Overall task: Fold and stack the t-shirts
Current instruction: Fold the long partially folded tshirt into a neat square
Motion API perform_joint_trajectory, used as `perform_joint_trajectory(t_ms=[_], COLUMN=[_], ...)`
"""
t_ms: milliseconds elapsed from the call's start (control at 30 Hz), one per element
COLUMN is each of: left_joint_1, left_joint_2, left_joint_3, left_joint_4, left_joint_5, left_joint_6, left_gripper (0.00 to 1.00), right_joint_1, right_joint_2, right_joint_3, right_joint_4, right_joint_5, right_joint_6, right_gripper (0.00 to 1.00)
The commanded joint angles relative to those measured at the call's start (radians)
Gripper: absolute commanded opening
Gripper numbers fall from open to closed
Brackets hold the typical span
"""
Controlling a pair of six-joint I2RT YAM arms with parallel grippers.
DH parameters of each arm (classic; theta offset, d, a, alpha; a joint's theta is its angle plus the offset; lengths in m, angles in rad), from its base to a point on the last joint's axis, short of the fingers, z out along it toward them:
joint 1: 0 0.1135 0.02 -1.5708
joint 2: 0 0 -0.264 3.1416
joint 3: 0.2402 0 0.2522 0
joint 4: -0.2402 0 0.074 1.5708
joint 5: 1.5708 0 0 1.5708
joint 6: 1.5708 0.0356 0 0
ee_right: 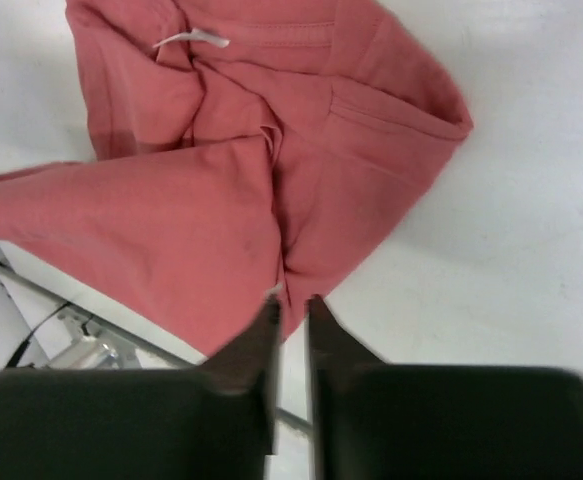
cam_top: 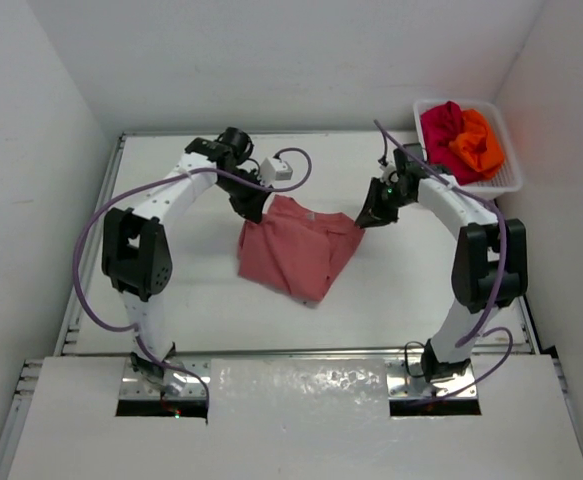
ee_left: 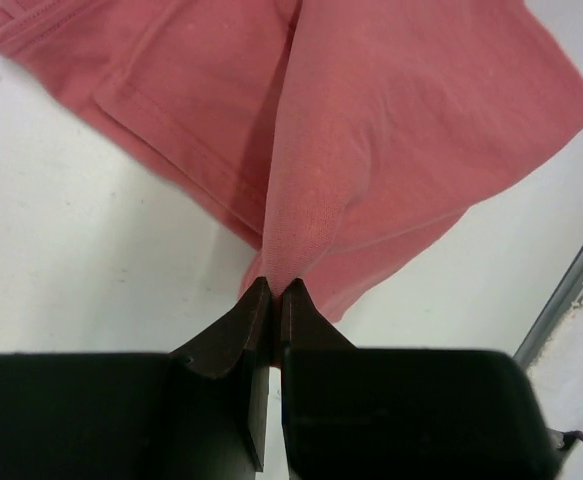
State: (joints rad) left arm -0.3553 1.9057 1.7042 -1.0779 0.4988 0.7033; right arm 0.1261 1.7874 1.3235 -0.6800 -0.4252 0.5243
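**Pink shirt pinched by the left arm at mid-table**

The work surface is a plain white table (cam_top: 411,290), boxed in by white walls (cam_top: 271,60) on the left, far and right sides. A metal rail runs along its left edge, and the two arm bases sit at the near edge. In the far right corner stands a white mesh basket (cam_top: 507,182). It holds the crimson t-shirt (cam_top: 439,124) and the orange t-shirt (cam_top: 477,146), bunched together, crimson to the left.

The salmon-pink t-shirt (cam_top: 296,255) lies rumpled near the middle of the table, well apart from the basket. Its far edge runs left to right between the two grippers, a little nearer on the right. The rest of the cloth spreads toward the near edge and narrows to a blunt corner. A white neck label (ee_right: 191,40) shows in the right wrist view, at the side of the heap away from that gripper. The shirt is about as wide as it is deep, so no clear long axis can be read.

The left gripper (cam_top: 254,210) sits at the far left corner of the shirt. In its own camera the fingers are pressed together on a ridge of pink cloth (ee_left: 391,120) drawn up to the tips. The right gripper (cam_top: 371,218) is at the far right corner. Its jaws stand very narrow, and the cloth (ee_right: 201,220) lies loose beyond the tips, so it appears to hold nothing.
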Motion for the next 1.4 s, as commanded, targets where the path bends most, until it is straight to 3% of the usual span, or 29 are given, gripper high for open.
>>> perform_joint_trajectory(t_ms=[0,133,400,500,533,667,767,833,867,1000,1133,1167,1367], left_joint_1=[-0.011,-0.027,-0.025,-0.025,-0.025,-0.025,-0.025,-0.025,-0.025,-0.025,-0.025,-0.025,-0.027], left_joint_2=[-0.022,-0.005,0.016,0.016,0.016,0.010,0.003,-0.004,-0.005,-0.017,-0.042,-0.051,-0.128], left_joint_3=[0.017,-0.044,-0.090,-0.120,-0.127,-0.140,-0.149,-0.153,-0.159,-0.163,-0.163,-0.160,-0.114], left_joint_4=[0.067,0.102,0.136,0.156,0.157,0.162,0.165,0.171,0.173,0.174,0.162,0.159,0.133], left_joint_5=[0.038,0.004,-0.032,-0.039,-0.040,-0.043,-0.048,-0.052,-0.055,-0.065,-0.062,-0.056,0.004], left_joint_6=[0.057,0.085,0.044,0.033,0.033,0.033,0.033,0.035,0.035,0.038,0.042,0.041,0.015], left_gripper=[0.00,0.00,0.00,0.00,0.00,0.00,0.00,0.00,0.00,0.00,0.00,0.00,0.00], right_joint_1=[0.027,0.130,0.225,0.254,0.260,0.262,0.270,0.273,0.273,0.273,0.273,0.273,0.273], right_joint_2=[-0.060,-0.059,0.115,0.141,0.144,0.150,0.164,0.168,0.171,0.132,-0.011,-0.110,-0.459], right_joint_3=[-0.044,-0.104,-0.081,-0.107,-0.112,-0.127,-0.125,-0.159,-0.167,-0.225,-0.263,-0.282,-0.521], right_joint_4=[0.147,0.292,0.353,0.367,0.375,0.422,0.428,0.459,0.476,0.516,0.496,0.496,0.523], right_joint_5=[-0.046,0.027,-0.006,0.043,0.054,0.082,0.072,0.056,0.054,0.091,0.157,0.196,0.316], right_joint_6=[-0.055,-0.202,-0.141,-0.132,-0.132,-0.129,-0.112,-0.100,-0.080,-0.072,-0.084,-0.072,0.075], right_gripper=[0.20,0.46,0.46,0.50,0.56,0.58,0.54,0.46,0.31,0.00,0.00,0.00,0.00])
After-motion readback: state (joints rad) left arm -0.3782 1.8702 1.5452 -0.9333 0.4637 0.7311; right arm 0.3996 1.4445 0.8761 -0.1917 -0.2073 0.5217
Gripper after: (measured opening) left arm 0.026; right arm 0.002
